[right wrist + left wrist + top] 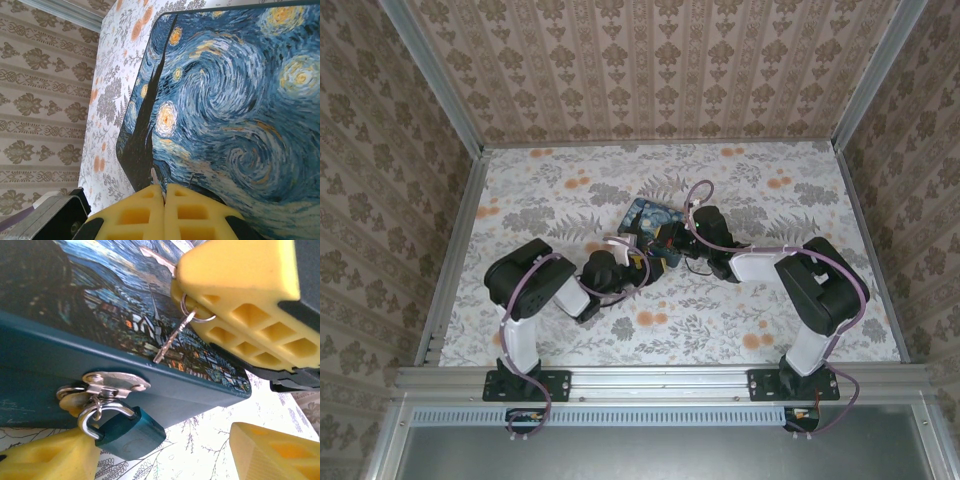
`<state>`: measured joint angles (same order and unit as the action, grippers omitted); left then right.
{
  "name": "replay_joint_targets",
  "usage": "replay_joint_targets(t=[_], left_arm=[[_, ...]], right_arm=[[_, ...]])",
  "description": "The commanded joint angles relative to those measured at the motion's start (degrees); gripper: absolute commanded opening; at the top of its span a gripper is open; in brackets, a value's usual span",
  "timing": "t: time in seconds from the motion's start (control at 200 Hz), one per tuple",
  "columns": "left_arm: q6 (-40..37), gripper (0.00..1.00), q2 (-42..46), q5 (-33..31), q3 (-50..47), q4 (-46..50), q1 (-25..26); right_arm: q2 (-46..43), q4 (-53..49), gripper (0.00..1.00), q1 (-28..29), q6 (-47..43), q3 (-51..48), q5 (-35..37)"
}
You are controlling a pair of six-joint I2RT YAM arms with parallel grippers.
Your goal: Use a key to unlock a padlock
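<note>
Top view: painted box point(642, 218) lies at the centre of the desk point(800, 330), within easy reach.
Left wrist: padlock point(129, 432) hangs from the box's hasp point(112, 382) inside the spread left end effector point(155, 450), probably so it can be steadied.
Right wrist: right end effector point(165, 202) pinches the key point(154, 176) over the box, ready for insertion.

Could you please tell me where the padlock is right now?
The padlock hangs low and left in the left wrist view, from the hasp on the side wall of the painted box.
</note>
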<state>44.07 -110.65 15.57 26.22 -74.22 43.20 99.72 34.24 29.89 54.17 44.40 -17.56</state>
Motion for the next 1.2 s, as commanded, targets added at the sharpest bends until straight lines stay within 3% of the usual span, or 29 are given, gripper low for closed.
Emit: replay_joint_targets(t=[0.0, 0.22, 0.6, 0.805, 1.195], left_arm=[[3.06, 0.70, -0.55, -0.19, -0.23, 0.40, 0.91], [4.87, 0.70, 2.19, -2.25, -1.15, 0.30, 1.91], [7.27, 0.67, -2.82, -5.69, 0.42, -0.25, 1.90], [9.18, 0.59, -1.30, -8.32, -0.55, -0.50, 2.04], [10.24, 0.61, 3.31, -9.71, -1.99, -0.32, 2.41]], right_arm=[[2.81, -4.42, 0.00, 0.33, 0.49, -0.76, -0.57], [3.19, -4.01, 0.00, 0.35, 0.67, -0.72, -0.72], [3.06, -3.92, 0.00, 0.30, 0.75, -0.90, -0.85], [3.19, -3.53, 0.00, 0.32, 0.84, -1.13, -0.85], [3.65, -3.04, 0.00, 0.35, 1.24, -1.01, -0.92]])
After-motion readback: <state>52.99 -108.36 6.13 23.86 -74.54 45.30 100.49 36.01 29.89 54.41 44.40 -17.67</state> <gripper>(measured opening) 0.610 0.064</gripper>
